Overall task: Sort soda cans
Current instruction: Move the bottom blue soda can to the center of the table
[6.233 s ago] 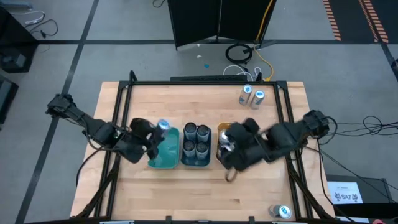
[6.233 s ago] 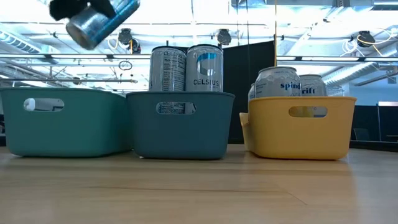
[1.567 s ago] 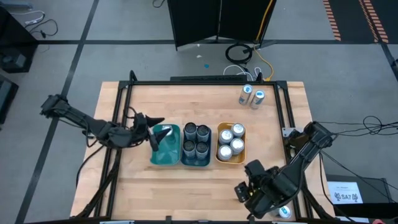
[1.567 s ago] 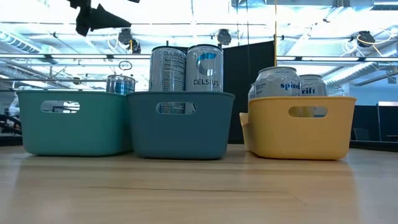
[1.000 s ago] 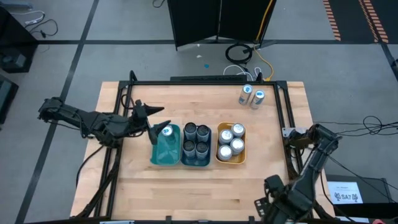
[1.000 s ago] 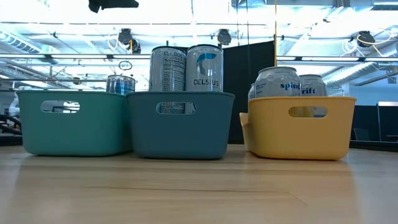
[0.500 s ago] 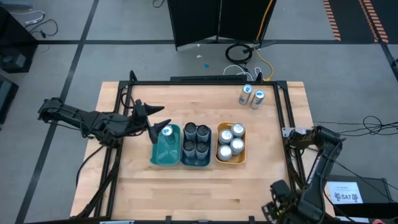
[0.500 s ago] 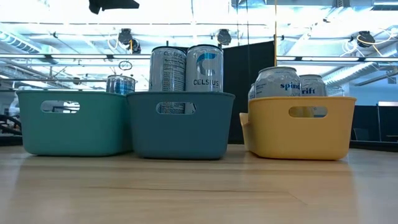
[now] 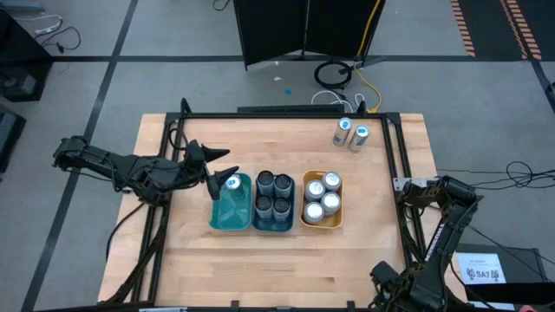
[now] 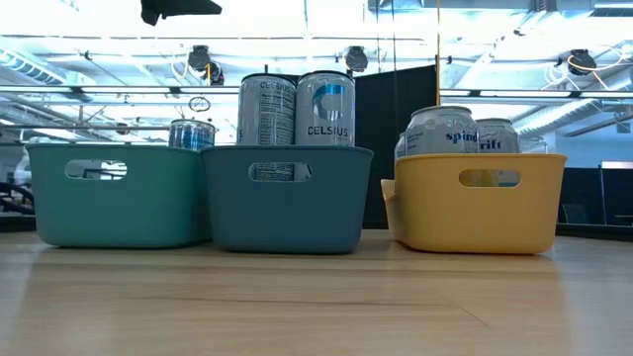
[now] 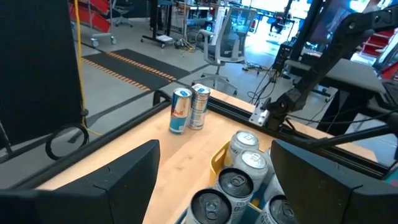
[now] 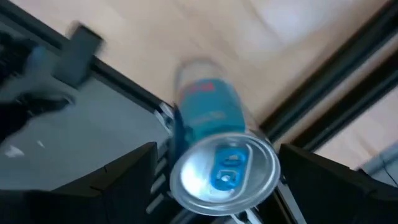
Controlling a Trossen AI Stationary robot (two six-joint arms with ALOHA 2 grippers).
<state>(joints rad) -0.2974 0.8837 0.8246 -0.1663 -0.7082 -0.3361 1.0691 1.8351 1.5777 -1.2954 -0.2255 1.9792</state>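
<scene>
A blue and silver soda can stands upright at the table's near right corner, beside the black frame rail. My right gripper points down over it, open, one finger on either side of the can's top with a gap to each. In the high view the gripper hides this can. My left gripper hangs open and empty above the left rim of the teal bin. One can stands in that bin. Two more cans stand at the far right of the table.
A dark blue bin holds several dark-topped cans; a yellow bin holds several silver ones. The three bins stand side by side mid-table. A black frame runs round the table. Bare wood lies in front of the bins.
My right gripper has gone down and toward the table's near right corner, over the can standing there, rolling as it went. Its arm now reaches to the picture's lower edge in the high view. The bins have stayed put, and the can my left gripper held above the teal bin now stands in it.
</scene>
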